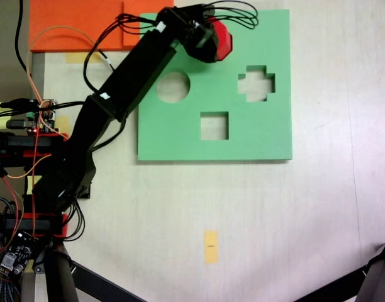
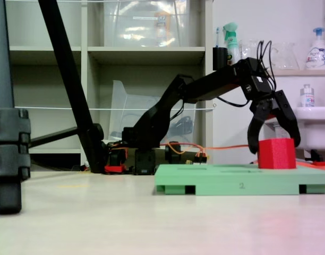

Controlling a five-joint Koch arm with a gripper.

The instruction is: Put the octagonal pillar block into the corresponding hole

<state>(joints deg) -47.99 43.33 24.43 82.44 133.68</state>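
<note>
The octagonal pillar block (image 1: 224,41) is bright red and lies near the top edge of the light-green foam board (image 1: 262,135), partly under my black gripper (image 1: 208,39). From the side, the block (image 2: 276,154) stands upright on the board (image 2: 226,180). The gripper (image 2: 274,146) reaches down over it with its jaws spread to the block's width, one against each side. The corresponding hole is hidden beneath the block and gripper, so I cannot tell whether the block's base is inside it.
The board also has a round cutout (image 1: 173,87), a cross-shaped cutout (image 1: 256,83) and a square cutout (image 1: 214,126). An orange sheet (image 1: 79,25) lies at the top left. Cables and electronics (image 1: 35,116) crowd the left edge. Tripod legs (image 1: 368,277) cross the bottom corners.
</note>
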